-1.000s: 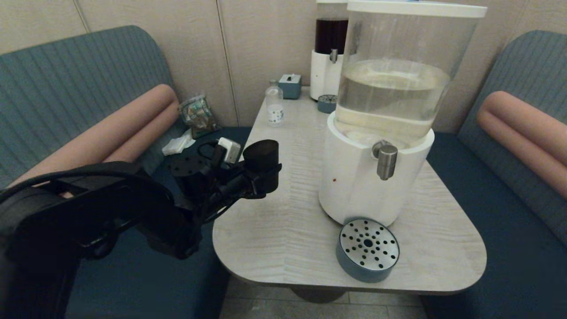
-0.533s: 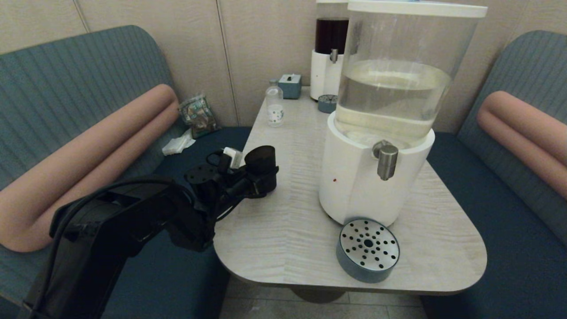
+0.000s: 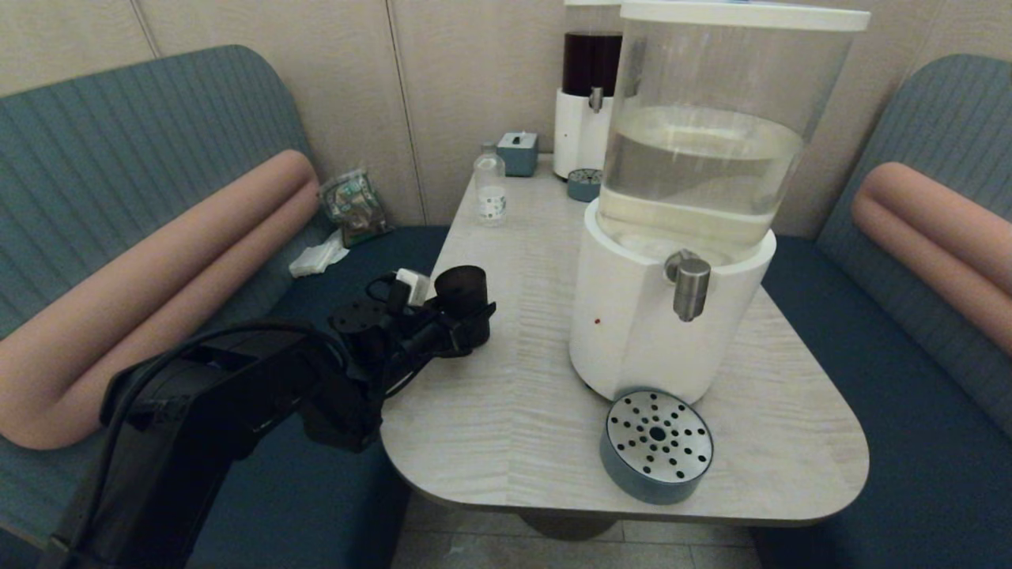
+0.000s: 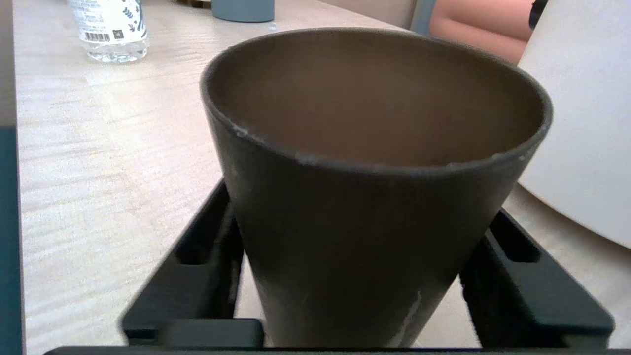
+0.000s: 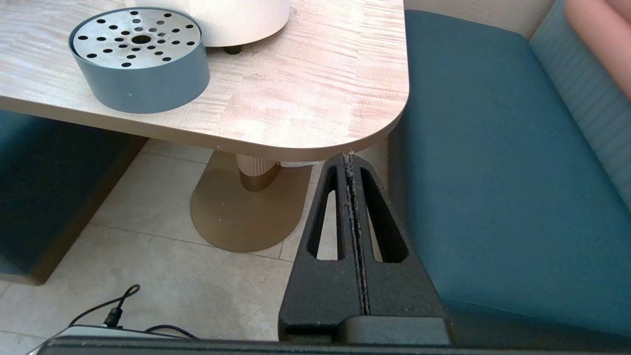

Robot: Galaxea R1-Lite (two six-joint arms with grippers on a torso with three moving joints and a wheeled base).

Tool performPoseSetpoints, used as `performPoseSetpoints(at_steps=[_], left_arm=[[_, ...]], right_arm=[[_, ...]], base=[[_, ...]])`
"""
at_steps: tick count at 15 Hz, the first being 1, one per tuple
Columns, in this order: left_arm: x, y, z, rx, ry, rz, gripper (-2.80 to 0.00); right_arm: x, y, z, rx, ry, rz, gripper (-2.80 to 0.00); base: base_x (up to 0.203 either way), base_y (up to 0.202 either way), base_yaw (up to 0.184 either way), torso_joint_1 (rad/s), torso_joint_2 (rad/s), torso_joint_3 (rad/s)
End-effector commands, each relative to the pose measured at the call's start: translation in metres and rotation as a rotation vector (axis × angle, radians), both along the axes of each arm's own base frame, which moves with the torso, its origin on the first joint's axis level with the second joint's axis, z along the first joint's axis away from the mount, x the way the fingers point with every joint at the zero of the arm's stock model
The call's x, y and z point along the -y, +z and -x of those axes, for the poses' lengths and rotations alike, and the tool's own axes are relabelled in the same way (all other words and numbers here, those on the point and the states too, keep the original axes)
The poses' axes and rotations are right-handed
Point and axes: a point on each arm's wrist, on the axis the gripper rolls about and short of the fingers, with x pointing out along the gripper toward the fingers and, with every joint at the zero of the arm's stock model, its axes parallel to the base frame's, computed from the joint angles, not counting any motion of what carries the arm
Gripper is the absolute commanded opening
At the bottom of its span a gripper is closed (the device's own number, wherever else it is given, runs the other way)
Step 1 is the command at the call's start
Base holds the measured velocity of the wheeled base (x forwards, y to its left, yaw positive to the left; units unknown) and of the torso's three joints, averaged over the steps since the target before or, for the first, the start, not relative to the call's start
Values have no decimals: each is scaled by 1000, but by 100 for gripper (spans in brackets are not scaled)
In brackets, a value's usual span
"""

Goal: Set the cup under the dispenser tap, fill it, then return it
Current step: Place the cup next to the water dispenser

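Note:
The dark brown cup [image 3: 462,300] stands upright at the table's left edge, well left of the big dispenser. My left gripper [image 3: 468,322] is shut on the cup, one black finger on each side of its lower wall. In the left wrist view the cup [image 4: 374,197] fills the frame between the fingers [image 4: 207,256]; its bottom is hidden. The steel dispenser tap [image 3: 690,288] juts from the white base [image 3: 632,332], with nothing under it. My right gripper [image 5: 349,159] is shut and empty, parked low by the table's right corner.
A blue round drip tray [image 3: 656,442] with a perforated steel top sits at the dispenser's foot. A small clear bottle [image 3: 490,190], a tissue box [image 3: 518,152] and the smaller dark-red dispenser [image 3: 589,95] stand at the back. Teal benches flank the table [image 3: 514,411].
My left arm has lowered the cup toward the table's left edge, and the arm has dropped with it. The right arm has not moved.

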Motion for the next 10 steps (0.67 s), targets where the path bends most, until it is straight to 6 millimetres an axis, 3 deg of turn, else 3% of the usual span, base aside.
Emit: performPoseSetpoints(at_steps=[1,7,10], left_arm=[[0,7,2,19,-3,6,0],[-2,12,9,11,-3,4,0],[-6,15,24,-24,-2,-6,0]], right_arm=[[0,0,0,1,1,1,-280],[0,0,0,1,0,1,-280],[0,0,0,2,1,1,-280]], base=[[0,0,0,0,0,0],[0,0,0,0,0,0],[0,0,0,0,0,0]])
